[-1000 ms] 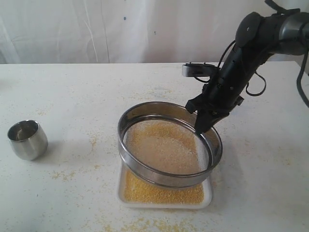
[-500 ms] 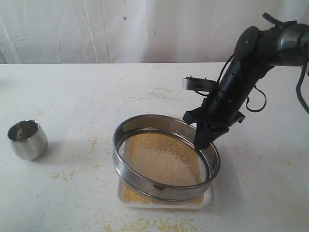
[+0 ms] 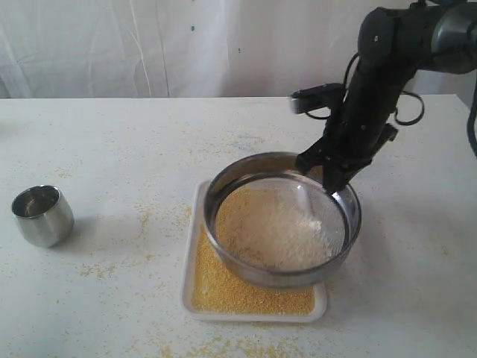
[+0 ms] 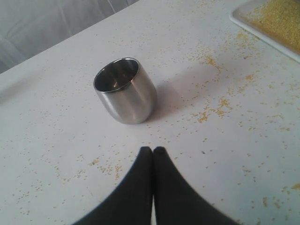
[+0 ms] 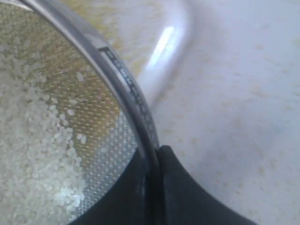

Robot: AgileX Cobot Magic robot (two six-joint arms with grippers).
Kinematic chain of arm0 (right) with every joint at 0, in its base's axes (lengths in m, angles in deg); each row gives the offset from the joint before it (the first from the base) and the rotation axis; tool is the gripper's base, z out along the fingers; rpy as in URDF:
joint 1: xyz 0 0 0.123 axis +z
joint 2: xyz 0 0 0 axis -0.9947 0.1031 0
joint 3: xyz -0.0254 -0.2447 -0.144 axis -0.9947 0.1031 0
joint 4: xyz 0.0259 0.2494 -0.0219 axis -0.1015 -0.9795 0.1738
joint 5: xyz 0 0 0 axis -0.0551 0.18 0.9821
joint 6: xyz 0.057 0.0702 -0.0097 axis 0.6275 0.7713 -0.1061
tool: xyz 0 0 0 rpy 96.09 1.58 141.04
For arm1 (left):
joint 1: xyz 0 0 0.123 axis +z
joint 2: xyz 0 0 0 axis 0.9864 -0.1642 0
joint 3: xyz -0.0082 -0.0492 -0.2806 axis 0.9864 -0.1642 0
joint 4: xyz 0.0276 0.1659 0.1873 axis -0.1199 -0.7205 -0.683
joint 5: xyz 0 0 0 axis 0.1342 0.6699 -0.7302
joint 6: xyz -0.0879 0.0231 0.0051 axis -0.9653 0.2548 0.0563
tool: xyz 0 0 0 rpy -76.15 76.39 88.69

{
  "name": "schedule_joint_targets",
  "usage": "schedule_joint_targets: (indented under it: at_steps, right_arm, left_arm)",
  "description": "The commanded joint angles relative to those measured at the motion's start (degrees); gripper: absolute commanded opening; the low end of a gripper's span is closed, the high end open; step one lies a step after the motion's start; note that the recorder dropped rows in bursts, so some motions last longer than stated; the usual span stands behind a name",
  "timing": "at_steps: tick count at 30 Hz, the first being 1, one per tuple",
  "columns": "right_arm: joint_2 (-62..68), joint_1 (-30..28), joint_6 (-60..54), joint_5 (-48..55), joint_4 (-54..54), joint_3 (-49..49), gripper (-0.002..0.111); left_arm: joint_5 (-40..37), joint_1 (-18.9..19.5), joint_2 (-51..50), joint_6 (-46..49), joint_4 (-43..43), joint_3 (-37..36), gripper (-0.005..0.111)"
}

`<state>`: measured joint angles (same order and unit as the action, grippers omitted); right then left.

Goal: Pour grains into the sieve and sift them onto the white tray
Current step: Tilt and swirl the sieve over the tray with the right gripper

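Well apart from the white tray (image 3: 198, 195) stands a steel cup (image 3: 42, 215); right claw (image 3: 333, 183) pinches the sieve (image 3: 283, 276), left claw (image 4: 153, 152) closed.

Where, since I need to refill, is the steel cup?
Exterior view: the steel cup stands upright on the left, apart from the white tray, near the left gripper.

Bright, soft light; blurred glare streaks the white tray (image 5: 161, 47) rim.

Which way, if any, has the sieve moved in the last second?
Yes. Held by the right gripper, the sieve has shifted rightward and farther back against the white tray, baring its left rim.
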<state>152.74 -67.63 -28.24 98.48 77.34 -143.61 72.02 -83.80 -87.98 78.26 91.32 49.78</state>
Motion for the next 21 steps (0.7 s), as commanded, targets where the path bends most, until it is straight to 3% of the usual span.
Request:
schedule_joint_targets:
  at_steps: [1,2,3,6,7,8,10,11,14,15,16,19,20,21]
  right_arm:
    - [-0.53,0.89,7.80,-5.67,7.13,-0.21,0.000]
    - [-0.53,0.89,13.68,-4.95,7.10,-0.21,0.000]
    - [-0.53,1.22,12.68,-2.92,4.04,-0.21,0.000]
    - [-0.43,1.87,-11.60,4.58,-10.01,-0.21,0.000]
    - [-0.43,1.68,-12.12,3.49,-8.70,-0.21,0.000]
    - [-0.43,1.41,-6.69,-0.35,-3.58,-0.21,0.000]
    - [-0.43,1.22,14.74,-4.98,7.23,-0.21,0.000]
    - [-0.43,1.22,19.80,-3.45,6.50,-0.21,0.000]
    - [-0.28,1.77,-7.83,4.58,-14.83,-0.21,0.000]
    - [-0.17,1.77,-15.13,4.58,-17.46,-0.21,0.000]
    - [-0.17,1.04,-14.91,4.58,-15.83,-0.21,0.000]
    - [-0.40,-0.19,16.31,-2.80,-2.35,-0.21,0.000]
    - [-0.38,-0.19,14.24,-1.00,-4.22,-0.21,0.000]
    - [-0.38,-0.04,4.07,2.29,-10.41,-0.21,0.000]
  left_arm:
    - [-0.15,-0.25,0.27,-0.05,0.34,-0.15,0.001]
    - [-0.15,-0.25,0.27,-0.05,0.34,-0.15,0.001]
    - [-0.15,-0.25,0.27,-0.05,0.34,-0.15,0.001]
    - [-0.15,-0.25,0.27,-0.05,0.34,-0.15,0.001]
    - [-0.15,-0.25,0.27,-0.05,0.34,-0.15,0.001]
    - [-0.15,-0.25,0.27,-0.05,0.34,-0.15,0.001]
    - [-0.15,-0.25,0.27,-0.05,0.34,-0.15,0.001]
    - [-0.15,-0.25,0.27,-0.05,0.34,-0.15,0.001]
    - [-0.15,-0.25,0.27,-0.05,0.34,-0.15,0.001]
    - [-0.15,-0.25,0.27,-0.05,0.34,-0.15,0.001]
    - [-0.15,-0.25,0.27,-0.05,0.34,-0.15,0.001]
    - [-0.15,-0.25,0.27,-0.05,0.34,-0.15,0.001]
    - [-0.15,-0.25,0.27,-0.05,0.34,-0.15,0.001]
    - [-0.15,-0.25,0.27,-0.05,0.34,-0.15,0.001]
